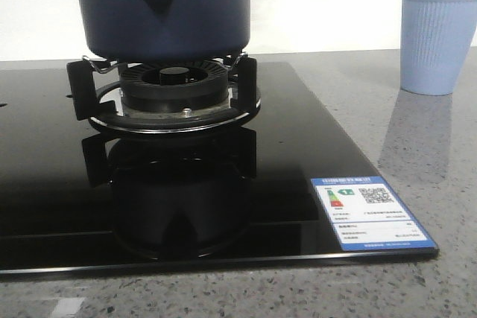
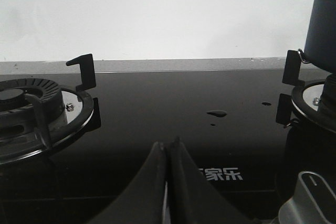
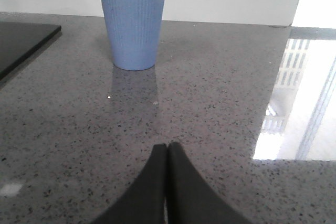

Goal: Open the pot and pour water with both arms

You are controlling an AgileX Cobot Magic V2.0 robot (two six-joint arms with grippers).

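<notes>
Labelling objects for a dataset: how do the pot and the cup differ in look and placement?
The pot is dark navy, smooth and wide; the cup is light blue, ribbed and narrower, tapering downward. The pot sits raised on the burner grate over the black cooktop; the cup stands directly on the grey speckled counter. Both are blue and upright.

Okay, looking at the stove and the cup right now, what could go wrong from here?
1. The pot sits high on narrow burner prongs; a sideways nudge while lifting the lid could tip it.
2. The cup is light and stands free on the counter; a stray pour or bump may topple it.
3. Droplets already lie on the glass hob; more spills are likely.
</notes>
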